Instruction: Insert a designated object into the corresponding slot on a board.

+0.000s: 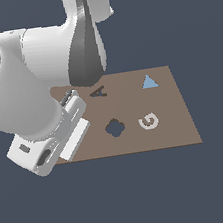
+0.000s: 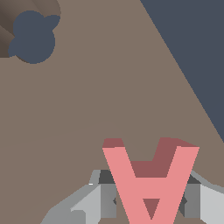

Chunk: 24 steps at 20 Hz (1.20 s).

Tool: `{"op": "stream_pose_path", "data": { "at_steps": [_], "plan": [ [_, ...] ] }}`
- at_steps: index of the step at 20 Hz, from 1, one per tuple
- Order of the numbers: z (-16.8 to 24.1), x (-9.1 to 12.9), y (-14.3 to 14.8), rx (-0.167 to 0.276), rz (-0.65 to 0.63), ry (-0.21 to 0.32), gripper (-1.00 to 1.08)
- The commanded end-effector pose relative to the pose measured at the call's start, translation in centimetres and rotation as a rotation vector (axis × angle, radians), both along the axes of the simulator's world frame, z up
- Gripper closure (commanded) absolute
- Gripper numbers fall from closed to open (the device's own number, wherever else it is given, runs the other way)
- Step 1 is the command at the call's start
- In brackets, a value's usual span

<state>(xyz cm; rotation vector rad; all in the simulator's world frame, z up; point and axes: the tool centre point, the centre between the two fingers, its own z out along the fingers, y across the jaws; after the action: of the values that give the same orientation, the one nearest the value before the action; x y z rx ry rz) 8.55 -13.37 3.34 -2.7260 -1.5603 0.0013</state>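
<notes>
The pink-red letter A block [image 2: 151,183] sits between my gripper [image 2: 148,194] fingers. Both grey fingers [image 2: 103,197] press against its sides, so the gripper is shut on it, over the brown board [image 2: 87,109]. In the exterior view the white hand [image 1: 50,145] hangs low over the board's [image 1: 174,129] left end as that view shows it, and the arm hides the block there. The dark A-shaped slot [image 1: 98,91] lies near the board's far edge, to the right of the hand in that view.
A dark clover-shaped recess [image 1: 115,127] [image 2: 33,37] lies mid-board. A white letter G [image 1: 149,121] and a blue triangle [image 1: 149,82] rest on the board's right half in the exterior view. The arm's dark link [image 1: 85,57] hangs above the slot's left side.
</notes>
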Motion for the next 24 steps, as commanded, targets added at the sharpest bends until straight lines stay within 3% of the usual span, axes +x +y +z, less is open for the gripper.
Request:
{"op": "stream_pose_path", "data": {
  "at_steps": [1, 9, 24],
  "plan": [
    [0.1, -0.5, 0.7, 0.000, 0.035, 0.000, 1.08],
    [0.2, -3.6, 3.9, 0.000, 0.207, -0.001, 1.08],
    [0.6, -12.5, 8.9, 0.000, 0.610, -0.001, 1.08]
  ]
}}
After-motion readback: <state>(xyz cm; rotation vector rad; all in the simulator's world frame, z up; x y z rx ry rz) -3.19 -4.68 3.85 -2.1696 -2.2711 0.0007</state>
